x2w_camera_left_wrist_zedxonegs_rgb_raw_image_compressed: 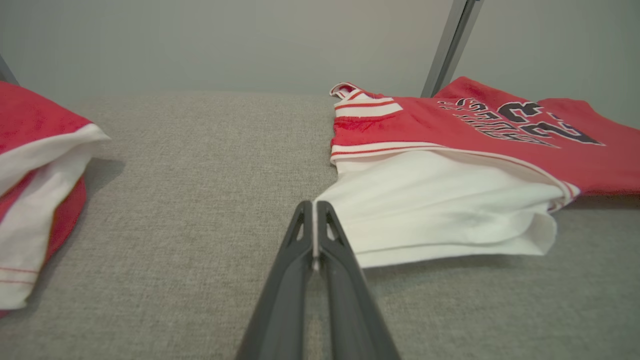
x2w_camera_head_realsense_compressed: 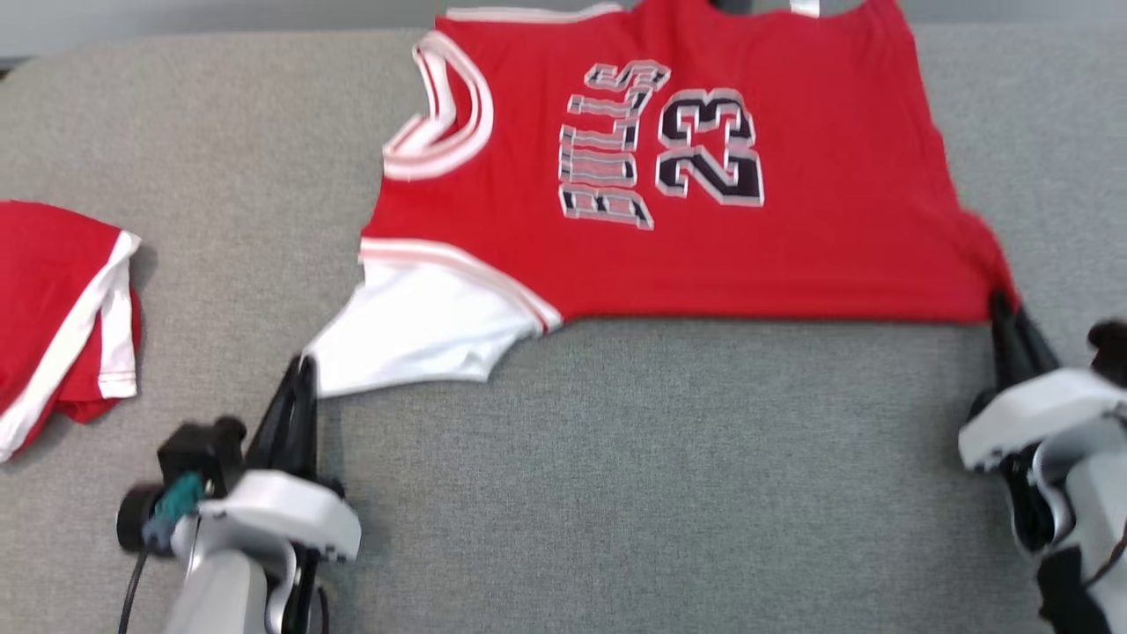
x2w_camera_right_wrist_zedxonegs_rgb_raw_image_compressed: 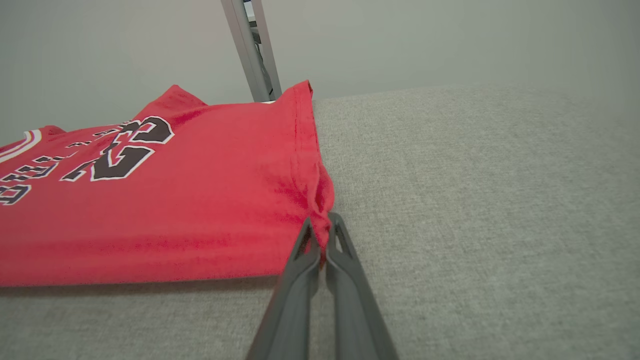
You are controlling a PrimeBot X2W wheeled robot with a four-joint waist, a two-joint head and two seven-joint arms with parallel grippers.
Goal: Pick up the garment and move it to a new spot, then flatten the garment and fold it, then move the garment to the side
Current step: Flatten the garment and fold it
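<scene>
The garment (x2w_camera_head_realsense_compressed: pixel 704 185) is a red jersey with "BULLS 23" lettering and a white sleeve (x2w_camera_head_realsense_compressed: pixel 423 326), spread flat at the back of the grey surface (x2w_camera_head_realsense_compressed: pixel 660 467). My left gripper (x2w_camera_head_realsense_compressed: pixel 304 363) is shut on the near corner of the white sleeve; in the left wrist view a sliver of white cloth sits between the left gripper (x2w_camera_left_wrist_zedxonegs_rgb_raw_image_compressed: pixel 315 207) fingertips, with the sleeve (x2w_camera_left_wrist_zedxonegs_rgb_raw_image_compressed: pixel 440 210) beside them. My right gripper (x2w_camera_head_realsense_compressed: pixel 1000 301) is shut on the jersey's near right hem corner, and the right wrist view shows red cloth (x2w_camera_right_wrist_zedxonegs_rgb_raw_image_compressed: pixel 200 200) pinched in the right gripper (x2w_camera_right_wrist_zedxonegs_rgb_raw_image_compressed: pixel 322 225).
A second red-and-white garment (x2w_camera_head_realsense_compressed: pixel 62 308) lies bunched at the left edge, also seen as a red-and-white heap (x2w_camera_left_wrist_zedxonegs_rgb_raw_image_compressed: pixel 35 165) in the left wrist view. A metal post (x2w_camera_right_wrist_zedxonegs_rgb_raw_image_compressed: pixel 252 50) rises behind the surface against a grey wall.
</scene>
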